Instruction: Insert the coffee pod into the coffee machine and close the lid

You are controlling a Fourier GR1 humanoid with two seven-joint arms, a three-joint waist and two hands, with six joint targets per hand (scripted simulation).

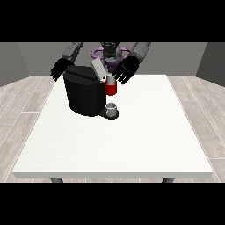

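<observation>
Front view: the hand at the view's right (126, 70) has fingers spread apart, hanging just above a red thing at the machine (110, 89). Below those fingers, a grey thing (111, 108) sits at the coffee machine (85, 94) base. The hand at the view's left (59, 69), fingers splayed, hovers beside the machine over the table (132, 140).

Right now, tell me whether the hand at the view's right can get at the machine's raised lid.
Probably yes. That hand hangs just beside the raised lid of the coffee machine, above a red thing at the machine, and nothing shows between hand and lid.
</observation>
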